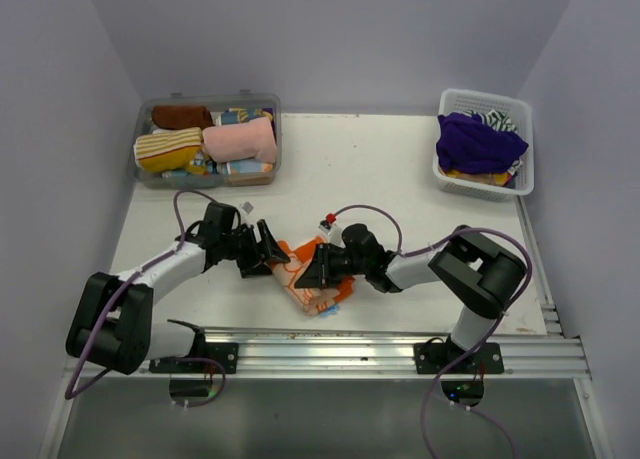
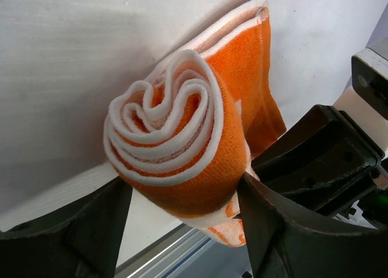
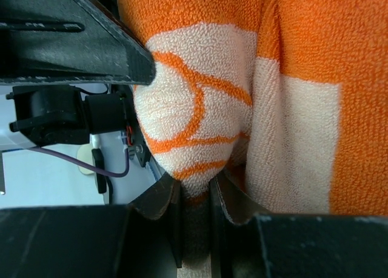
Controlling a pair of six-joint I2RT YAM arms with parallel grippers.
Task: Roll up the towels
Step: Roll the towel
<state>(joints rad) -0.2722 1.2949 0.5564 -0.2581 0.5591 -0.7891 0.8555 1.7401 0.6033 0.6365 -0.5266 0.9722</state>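
An orange-and-cream towel (image 1: 322, 295) lies partly rolled near the table's front edge, between both grippers. In the left wrist view its rolled end (image 2: 176, 126) shows a spiral of orange and white layers. My left gripper (image 2: 182, 181) (image 1: 272, 254) is closing around this roll with wide jaws, a finger on each side. My right gripper (image 3: 195, 187) (image 1: 308, 269) is shut on a fold of the same towel (image 3: 200, 78) and pinches the cream printed part between its fingertips. The two grippers nearly touch each other.
A clear bin (image 1: 278, 139) at the back left holds rolled towels, among them a pink one (image 1: 240, 139) and a striped yellow one (image 1: 165, 147). A white basket (image 1: 485, 97) at the back right holds a purple towel (image 1: 478, 139). A metal rail (image 1: 380, 344) runs along the near edge.
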